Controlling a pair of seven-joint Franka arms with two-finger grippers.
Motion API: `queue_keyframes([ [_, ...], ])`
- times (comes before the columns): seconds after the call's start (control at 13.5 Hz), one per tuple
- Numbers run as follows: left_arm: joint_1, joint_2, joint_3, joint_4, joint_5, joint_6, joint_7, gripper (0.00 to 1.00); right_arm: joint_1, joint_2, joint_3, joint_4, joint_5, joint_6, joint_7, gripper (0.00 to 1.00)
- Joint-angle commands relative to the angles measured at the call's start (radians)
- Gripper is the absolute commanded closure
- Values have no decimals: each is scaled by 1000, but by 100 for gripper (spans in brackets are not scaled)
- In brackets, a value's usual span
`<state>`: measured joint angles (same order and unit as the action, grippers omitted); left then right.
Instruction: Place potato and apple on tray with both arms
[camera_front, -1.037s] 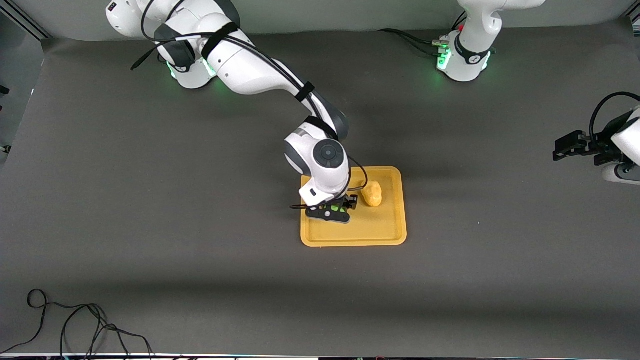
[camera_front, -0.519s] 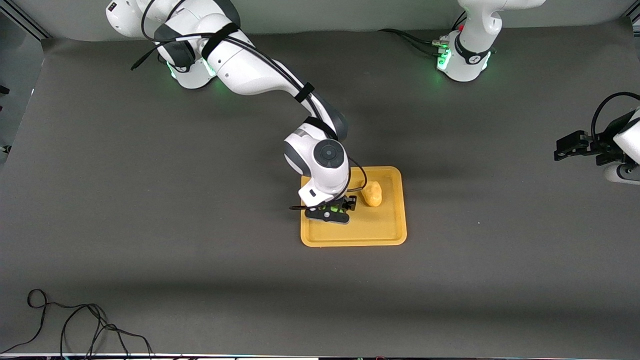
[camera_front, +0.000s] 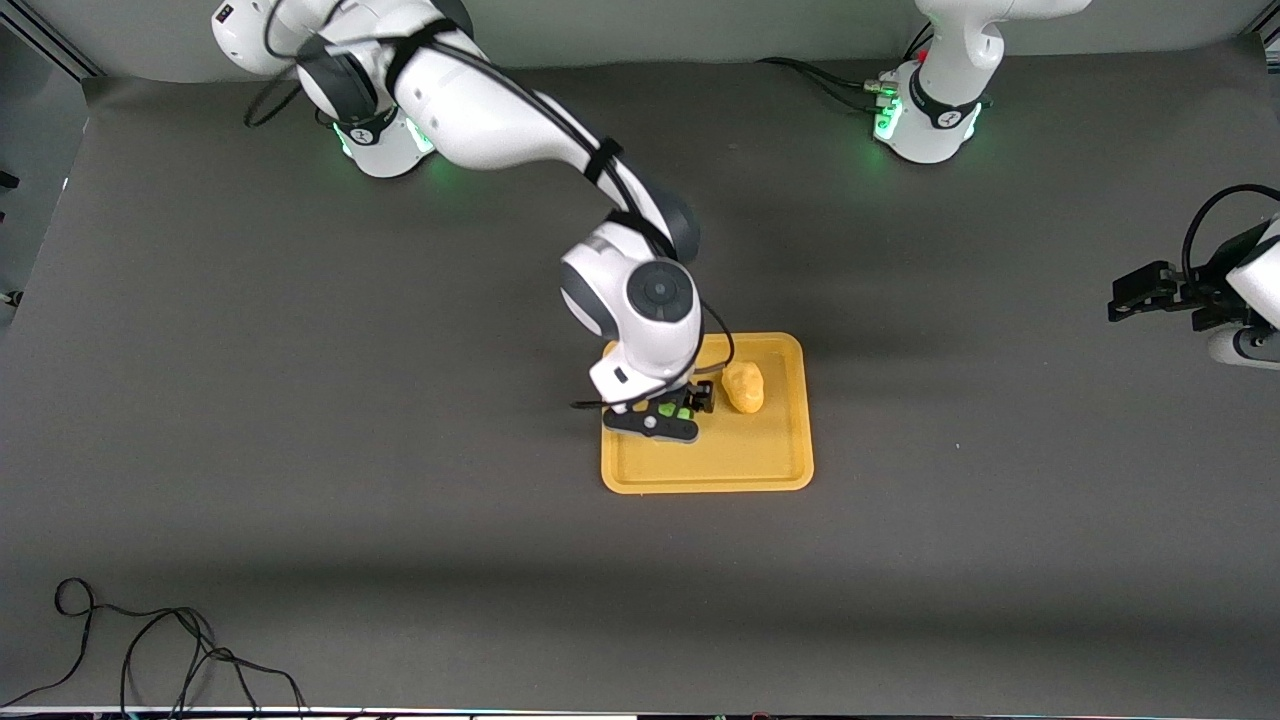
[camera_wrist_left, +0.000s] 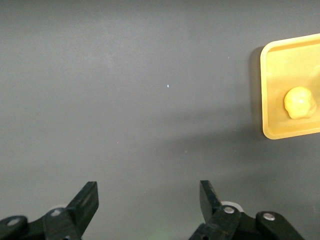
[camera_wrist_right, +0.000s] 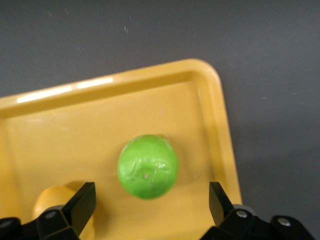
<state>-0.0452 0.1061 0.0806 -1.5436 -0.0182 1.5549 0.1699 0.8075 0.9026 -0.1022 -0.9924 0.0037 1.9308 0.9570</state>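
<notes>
Tray (camera_front: 760, 470), mid-bench: holds potato (camera_front: 744, 387) and apple (camera_wrist_right: 148, 166). Right claw (camera_wrist_right: 148, 202) open above apple; left claw (camera_wrist_left: 147, 197) open, waiting. Remaining: withdrawal.

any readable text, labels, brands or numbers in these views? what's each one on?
None readable.
Tray, potato, apple: no print or stickers in any view.
Dark marks on the collars at both arm bases: too small to read.
Small dark mark on the right arm's wrist housing above the right end effector: too small to read.
Left end effector: no lettering visible.
</notes>
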Motion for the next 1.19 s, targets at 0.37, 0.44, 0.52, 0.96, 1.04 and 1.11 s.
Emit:
queue_keyframes([
  [0.37,1,-13,5,-6,1,2,10,8,-223,-531,-2,-208,-8,-384,-425,0],
  [0.44,1,-13,5,-7,3,4,8,8,-275,-624,-2,-309,-8,-382,-505,0],
  [0.52,-1,-11,5,-7,3,5,8,7,-318,-702,-4,-393,-8,-378,-571,0],
  [0.96,-1,-9,5,-7,26,13,8,6,-546,-847,-96,-509,-10,-386,-953,0],
  [1.04,-1,-9,5,-9,26,14,10,6,-597,-847,-85,-508,-10,-386,-987,0],
  [1.11,-1,-9,5,-9,26,14,10,6,-654,-850,-59,-508,-10,-388,-992,0],
])
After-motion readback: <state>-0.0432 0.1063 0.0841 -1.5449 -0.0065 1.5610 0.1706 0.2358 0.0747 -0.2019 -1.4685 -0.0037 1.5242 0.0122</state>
